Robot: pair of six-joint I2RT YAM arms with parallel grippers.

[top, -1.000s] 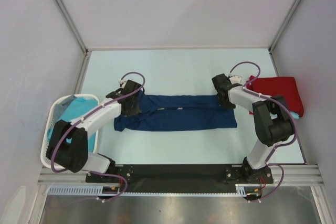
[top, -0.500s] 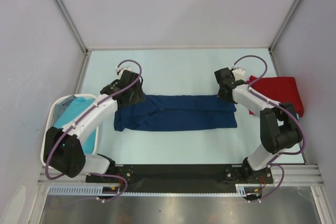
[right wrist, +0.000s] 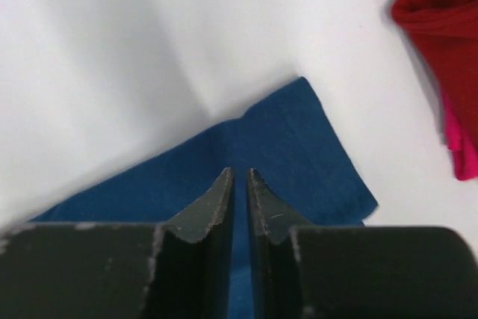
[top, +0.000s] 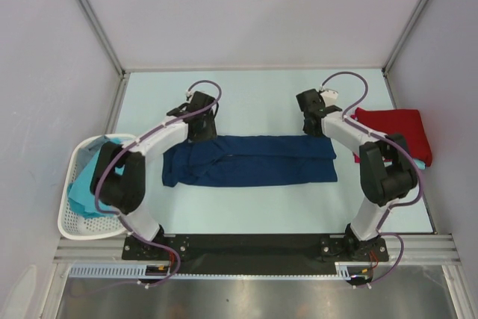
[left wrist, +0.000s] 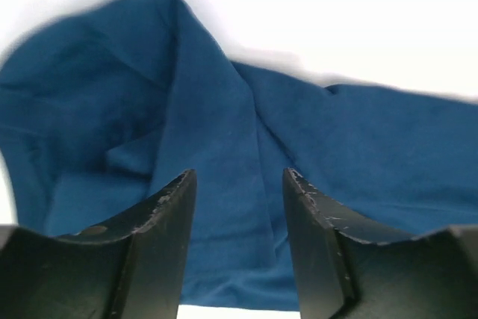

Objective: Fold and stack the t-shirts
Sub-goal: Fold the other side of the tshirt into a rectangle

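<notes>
Navy shirt (top: 254,162) lies folded into a long strip at the middle of the table (top: 254,98), running from 9 to 3 o'clock, its 9 o'clock end rumpled. We see the left gripper (left wrist: 237,177) over that strip's 11 o'clock corner; its fingers (left wrist: 168,211) stand apart with nothing between them, only blue cloth below. The right gripper (right wrist: 239,173) hangs over the 1 o'clock corner with its fingers nearly together, a thin slit left, and no cloth in it. Whether either gripper touches the cloth we cannot tell. At 3 o'clock, well apart from the strip, sits the red shirt (top: 396,128), folded. At 8 o'clock, off the table's edge, a white basket (top: 71,225) holds a turquoise shirt (top: 82,188).
</notes>
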